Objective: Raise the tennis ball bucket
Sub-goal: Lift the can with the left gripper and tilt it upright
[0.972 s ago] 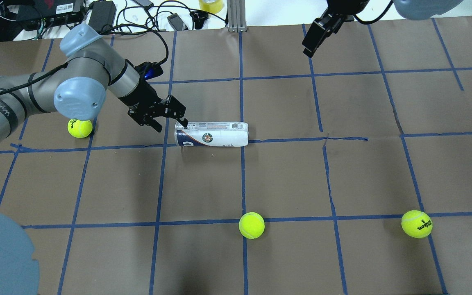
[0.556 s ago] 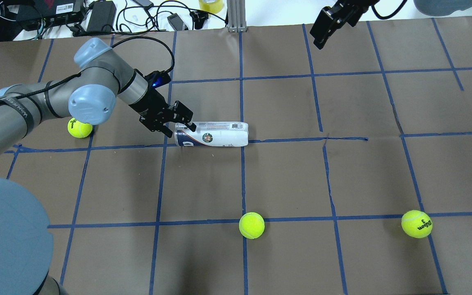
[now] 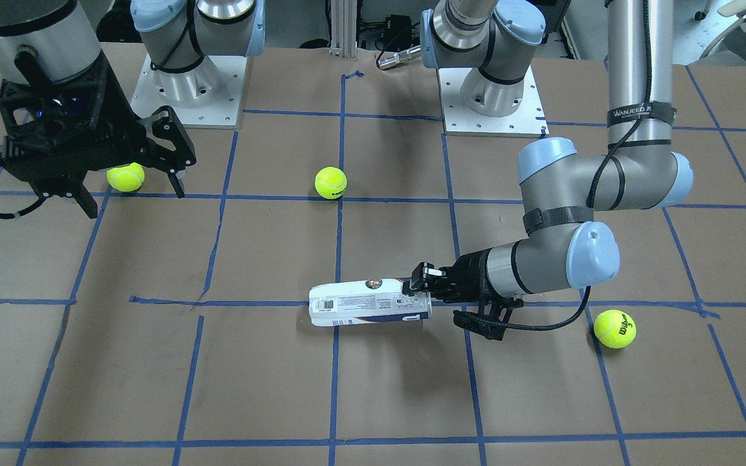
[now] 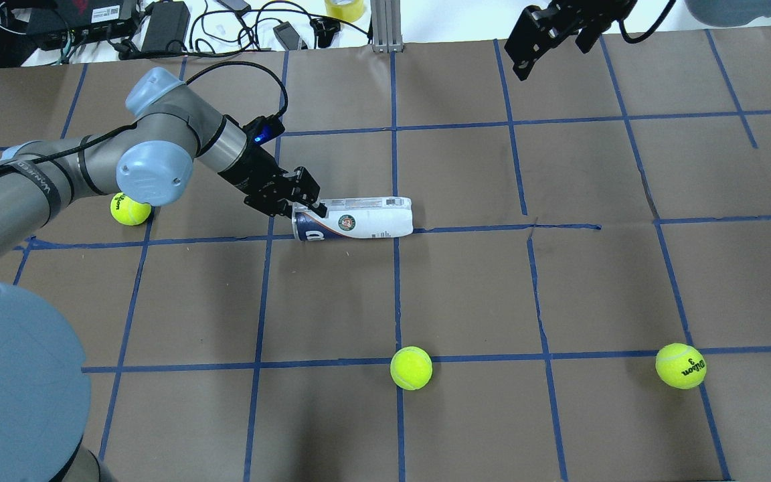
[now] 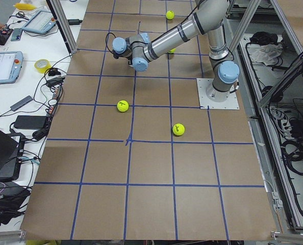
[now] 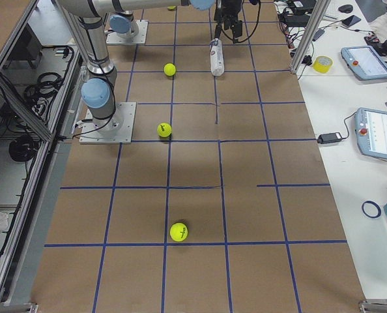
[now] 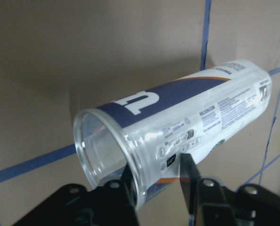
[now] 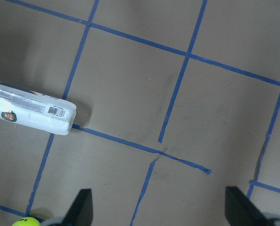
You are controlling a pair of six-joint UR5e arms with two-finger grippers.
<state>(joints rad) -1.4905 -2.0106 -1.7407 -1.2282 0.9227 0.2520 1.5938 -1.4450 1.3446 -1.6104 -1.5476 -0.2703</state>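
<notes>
Tennis ball bucket lies sideways, tennis balls scattered well apart

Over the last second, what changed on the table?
The left hand slid forward onto the tennis ball bucket, its fingers narrowing to straddle the open rim, nudging it slightly rightward. The right hand drew back toward the far edge. The tennis balls stayed put.

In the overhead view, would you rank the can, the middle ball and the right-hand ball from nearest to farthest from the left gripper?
From the left gripper:
1. The can, at its fingertips, just to its right.
2. The middle ball, lower centre of the view.
3. The right-hand ball, lower right, farthest.
</notes>
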